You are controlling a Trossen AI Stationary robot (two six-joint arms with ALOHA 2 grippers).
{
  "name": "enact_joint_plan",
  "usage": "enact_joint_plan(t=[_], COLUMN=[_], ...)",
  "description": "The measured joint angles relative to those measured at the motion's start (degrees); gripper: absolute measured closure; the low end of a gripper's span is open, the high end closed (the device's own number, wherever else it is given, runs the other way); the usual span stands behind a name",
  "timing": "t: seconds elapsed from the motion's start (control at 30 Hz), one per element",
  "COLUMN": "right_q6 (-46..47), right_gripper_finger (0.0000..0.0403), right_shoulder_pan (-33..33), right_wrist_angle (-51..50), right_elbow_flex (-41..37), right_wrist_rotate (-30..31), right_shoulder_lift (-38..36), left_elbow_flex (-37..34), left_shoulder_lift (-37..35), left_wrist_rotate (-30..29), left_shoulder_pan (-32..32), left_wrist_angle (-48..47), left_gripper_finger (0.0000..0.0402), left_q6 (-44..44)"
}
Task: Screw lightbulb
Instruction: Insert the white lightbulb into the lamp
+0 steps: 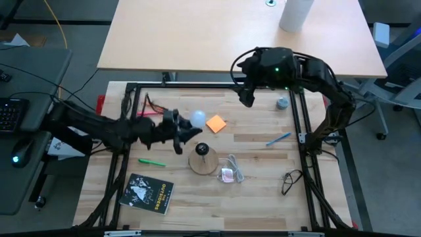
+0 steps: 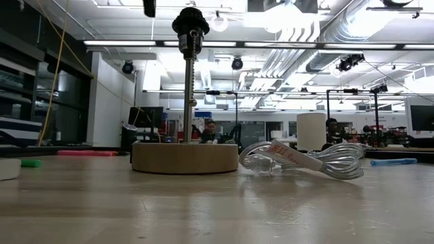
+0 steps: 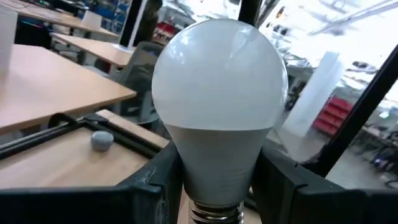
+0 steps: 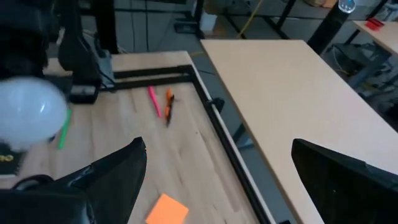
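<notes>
My left pincer (image 1: pixel 179 131) clamps the bulb (image 1: pixel 198 118) by its neck, threads free for the socket (image 1: pixel 202 149) just beside; right pincer (image 4: pixel 217 180) waits apart.

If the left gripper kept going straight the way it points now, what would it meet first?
Probably nothing soon. The left gripper, shut on the lightbulb, looks raised and points past the orange note toward a small grey object and the frame rail; depth is unclear.

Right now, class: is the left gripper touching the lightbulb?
Touching. The left wrist view shows the left gripper with both fingers pressed against the lightbulb.
</notes>
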Motion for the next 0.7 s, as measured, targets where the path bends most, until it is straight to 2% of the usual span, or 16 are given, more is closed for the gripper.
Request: enact_joint_plan(t=[0.23,0.4,0.57,0.7], right_q6=[0.2,2.8,6.9,9.4], right_gripper_finger=[0.0015,0.0015,0.0015,0.0015], right_shoulder_pan=[0.0,0.2,2.2,4.6], right_wrist_angle=[1.0,5.0,7.0,7.3], right_elbow_flex=[0.0,0.0,0.0,0.0], right_wrist_rotate=[-1.7,-4.8,-6.4,-5.6], right_shoulder_lift=[0.0,0.0,0.0,0.0], left_elbow_flex=[0.0,0.0,0.0,0.0], left_shoulder_lift=[4.8,9.9,14.2,16.0], left_wrist_rotate=[-14.3,-22.5,-23.1,-20.4], left_shoulder_pan=[-8.8,-12.8,-13.5,-13.5], left_wrist_angle=[1.1,7.4,16.5,17.1], left_gripper_finger=[0.0266,0.0266,0.0266,0.0266], left_q6=[0.9,1.9,7.2,8.5])
